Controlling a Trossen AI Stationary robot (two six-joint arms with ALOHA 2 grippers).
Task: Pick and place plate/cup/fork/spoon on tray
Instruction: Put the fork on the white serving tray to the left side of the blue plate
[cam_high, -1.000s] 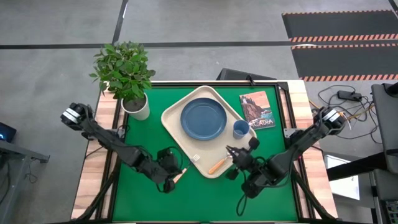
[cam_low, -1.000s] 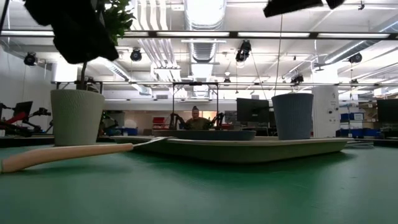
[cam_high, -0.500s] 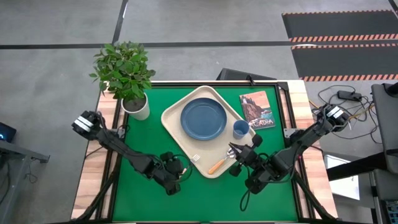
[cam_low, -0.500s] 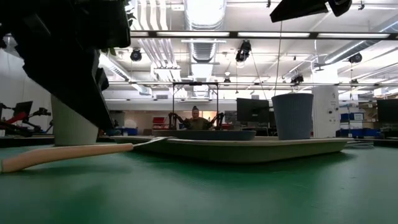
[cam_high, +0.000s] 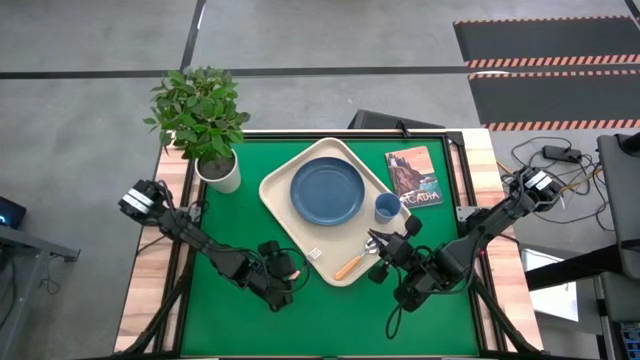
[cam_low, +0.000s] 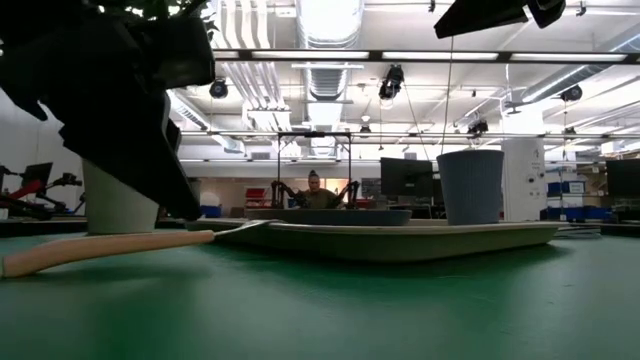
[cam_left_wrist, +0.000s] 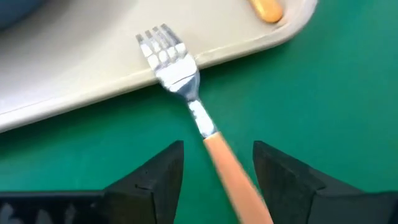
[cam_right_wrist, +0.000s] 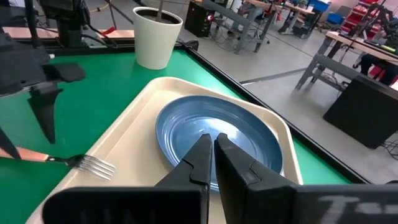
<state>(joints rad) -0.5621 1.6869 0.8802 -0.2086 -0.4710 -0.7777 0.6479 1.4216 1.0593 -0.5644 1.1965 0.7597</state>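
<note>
Step in hand: getting the slim fork with silver tines and light orange-tan handle (cam_left_wrist: 193, 112) fully onto the large cream-beige rectangular tray with raised rim (cam_high: 283, 212).
Fork position: tines rest over the tray's near rim, handle slopes down to the green table mat (cam_high: 230, 320); half on, half off.
Left gripper (cam_left_wrist: 217, 168): jaws wide apart, straddling the handle without clamping it, low over the mat just beside the tray.
Right gripper (cam_right_wrist: 213, 155): fingers pressed shut on nothing, poised above the tray's near edge, facing the round matte blue plate (cam_high: 327, 191).
Already on tray: the plate, the small handleless blue cup (cam_high: 386, 207), the orange-handled spoon (cam_high: 352, 265).
How to do it well: judging by the tilt, the fork could slide back off; regrip mid-handle, lift clear of the rim, set it flat on bare tray beside the plate.
Risk: nudging the tray.
</note>
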